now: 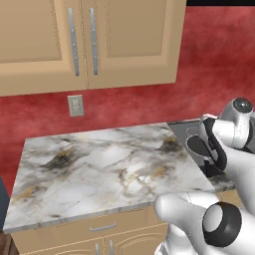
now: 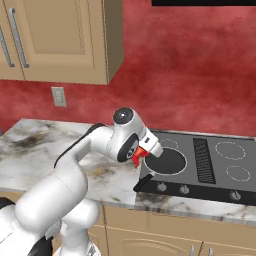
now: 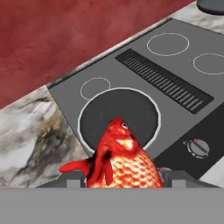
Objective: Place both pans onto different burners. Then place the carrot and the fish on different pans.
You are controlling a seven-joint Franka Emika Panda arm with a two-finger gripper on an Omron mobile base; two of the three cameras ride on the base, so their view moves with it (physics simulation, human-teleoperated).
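Observation:
My gripper [image 3: 124, 178] is shut on the red-orange fish [image 3: 120, 157], whose head points away from the hand. The fish hangs just above a dark round pan [image 3: 131, 111] that sits on the front-left burner of the cooktop [image 3: 65, 94]. From the right base, the fish [image 2: 135, 156] shows under the hand at the pan's [image 2: 169, 161] left rim, and the pan's black handle [image 2: 144, 183] points toward the counter's front. The dark rim of a second pan [image 3: 213, 4] lies on the counter beyond the cooktop. The carrot is out of view.
Three burners stand bare: a small one [image 3: 95, 87] behind the pan and two [image 3: 168, 43] [image 3: 210, 63] past the slatted vent [image 3: 164, 81]. Knobs [image 2: 184, 189] line the cooktop's front. Marble counter [image 1: 99, 164] stretches left, under wooden cabinets [image 1: 84, 40].

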